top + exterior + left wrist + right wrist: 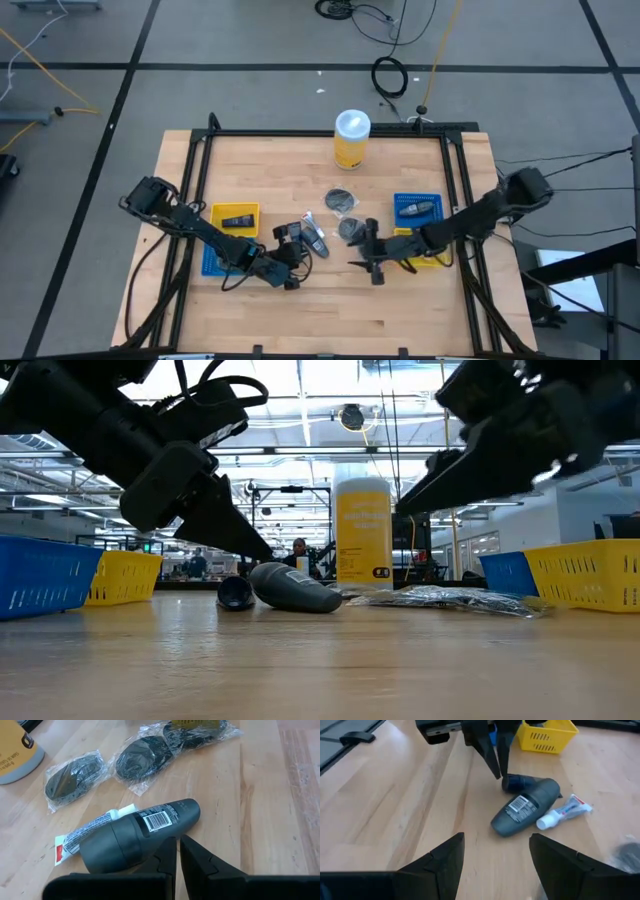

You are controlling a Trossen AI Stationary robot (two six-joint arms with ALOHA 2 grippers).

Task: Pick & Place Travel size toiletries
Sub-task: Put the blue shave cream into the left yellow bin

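A dark-grey bottle with a barcode lies on its side mid-table, and a small white tube lies against it. Two flat dark discs in clear wrap lie just beyond. My left gripper is shut, its tips at the bottle's cap end. My right gripper stands open to the right of the bottle. It points at the bottle with nothing between its fingers. My left gripper's shut fingertips slant down from the table's left to just beside the bottle's cap end. Whether they touch it, I cannot tell. The bottle lies flat on the table.
A tall yellow canister with a white lid stands at the far middle. Yellow and blue trays sit at the left, and blue and yellow trays at the right. Bare wood lies toward the near edge.
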